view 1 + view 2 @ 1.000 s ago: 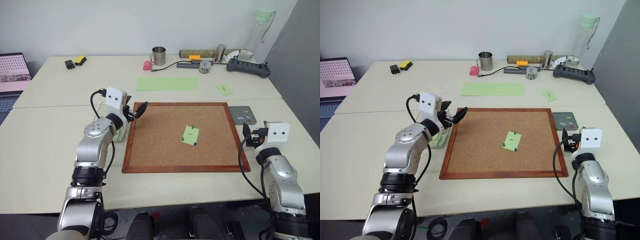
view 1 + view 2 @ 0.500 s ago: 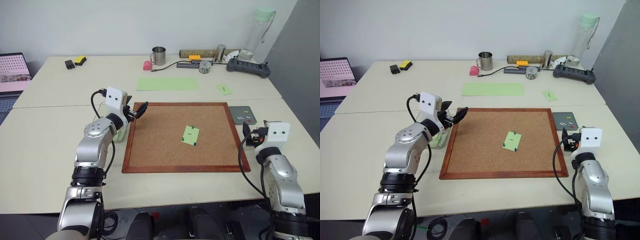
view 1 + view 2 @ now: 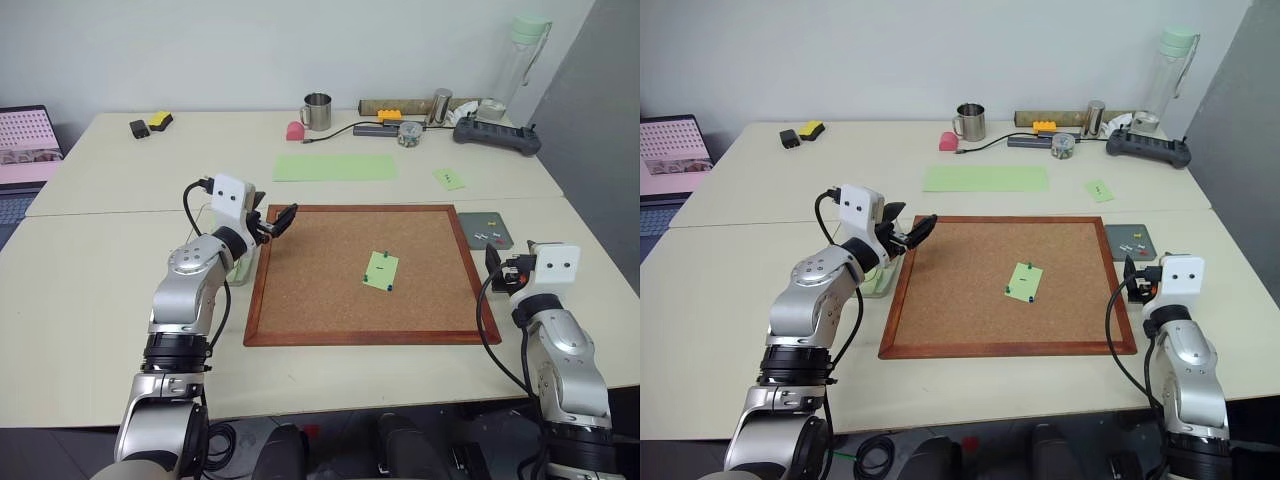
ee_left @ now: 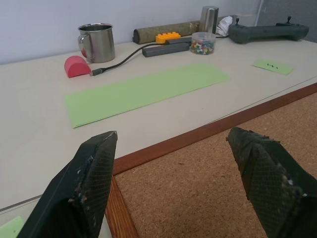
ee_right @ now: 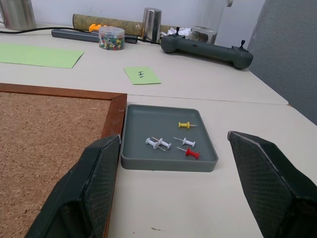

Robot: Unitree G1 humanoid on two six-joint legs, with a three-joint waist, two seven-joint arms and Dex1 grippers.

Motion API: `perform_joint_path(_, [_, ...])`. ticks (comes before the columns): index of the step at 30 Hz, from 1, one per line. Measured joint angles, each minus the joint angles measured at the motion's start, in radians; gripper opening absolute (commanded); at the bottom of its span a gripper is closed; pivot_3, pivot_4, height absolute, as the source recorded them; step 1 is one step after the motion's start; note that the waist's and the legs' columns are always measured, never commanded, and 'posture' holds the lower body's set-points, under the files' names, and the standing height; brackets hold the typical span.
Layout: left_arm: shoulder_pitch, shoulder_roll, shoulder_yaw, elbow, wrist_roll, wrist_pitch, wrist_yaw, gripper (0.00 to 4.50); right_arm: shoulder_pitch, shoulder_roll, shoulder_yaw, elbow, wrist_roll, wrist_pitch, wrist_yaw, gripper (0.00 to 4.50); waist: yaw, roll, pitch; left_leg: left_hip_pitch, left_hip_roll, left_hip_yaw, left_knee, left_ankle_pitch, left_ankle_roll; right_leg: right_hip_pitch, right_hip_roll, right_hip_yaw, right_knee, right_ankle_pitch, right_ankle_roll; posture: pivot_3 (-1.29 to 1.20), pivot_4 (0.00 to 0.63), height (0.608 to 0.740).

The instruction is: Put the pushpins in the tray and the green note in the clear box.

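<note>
Jaws spread wide on both arms, nothing between them. My left gripper (image 3: 283, 219) hangs over the far-left corner of the cork board (image 3: 330, 300), and my right gripper (image 3: 494, 262) sits just off the board's right edge, level and pointing forward.

To the right of my left jaws, out in the middle of the board, lies the green note (image 3: 381, 270), held down by dark pushpins (image 3: 386, 254) at its far and near edges. Just ahead of my right jaws stands the tray (image 5: 163, 164), already holding a few loose pins. The clear box (image 3: 880, 283) sits on the surface under my left forearm, behind those jaws.

As I judge it, the pins come first, since the note cannot lift while they hold it. I should bring my jaws down over one pin head, narrow them, pinch the head alone, and pull straight up so the paper does not tear. The tiny heads leave little margin, so I must centre carefully.
</note>
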Motion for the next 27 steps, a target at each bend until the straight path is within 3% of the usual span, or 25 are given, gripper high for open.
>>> perform_joint_path(16, [0.024,0.003,-0.025,-0.124,-0.044,0.046,-0.072,3.82,-0.041,-0.009,-0.001,0.016,0.009,-0.003,0.021,3.63,-0.001,0.0,0.0,0.0,0.0,0.0,0.0,0.0,0.0,0.0,0.0,0.0,0.0,0.0,0.0,0.0,0.15,0.74])
perform_joint_path(27, [0.185,0.018,-0.036,-0.359,-0.081,0.171,-0.062,3.82,-0.158,-0.078,0.023,0.086,0.16,0.011,0.27,3.63,-0.002,0.0,0.0,0.0,0.0,0.0,0.0,0.0,0.0,0.0,0.0,0.0,0.0,0.0,-0.001,0.0,0.15,0.74])
